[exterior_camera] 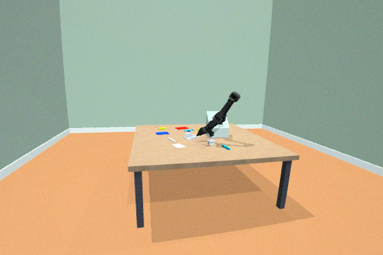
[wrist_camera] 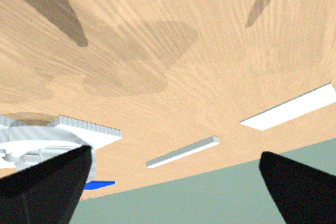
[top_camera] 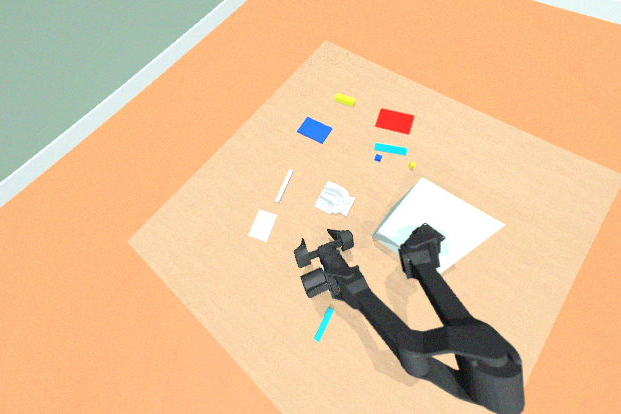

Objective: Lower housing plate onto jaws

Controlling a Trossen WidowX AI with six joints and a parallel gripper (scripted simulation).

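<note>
- Black two-fingered gripper (top_camera: 316, 235) (exterior_camera: 198, 135) (wrist_camera: 178, 157) stands wide, with nothing between its fingers; I have it above the table, reaching down at a slant.
- Near its fingertips lies a white assembly with a rounded body on a squarish base (top_camera: 334, 198) (exterior_camera: 190, 135) (wrist_camera: 29, 142). From above, I see its base run longest from left to right, sloping slightly downward.
- A smaller white part with a narrow projection (exterior_camera: 211, 141) rests below the gripper, long axis roughly sideways in my exterior view, projection pointing left. I cannot tell for certain which white piece is the housing plate.
- Fine ridges mark the assembly's curved side and base edge; the wooden tabletop (top_camera: 219, 215) (exterior_camera: 160, 157) (wrist_camera: 209, 60) shows streaked grain.
- My wrist camera shows the thickness of a slim white bar (top_camera: 284, 186) (exterior_camera: 171, 140) (wrist_camera: 183, 151), which looks like a flat strip from above.
- My exterior camera shows the smaller part that the arm mostly covers from above; a cyan bar (top_camera: 324, 324) (exterior_camera: 226, 147) appears in both, outside my wrist view.
</note>
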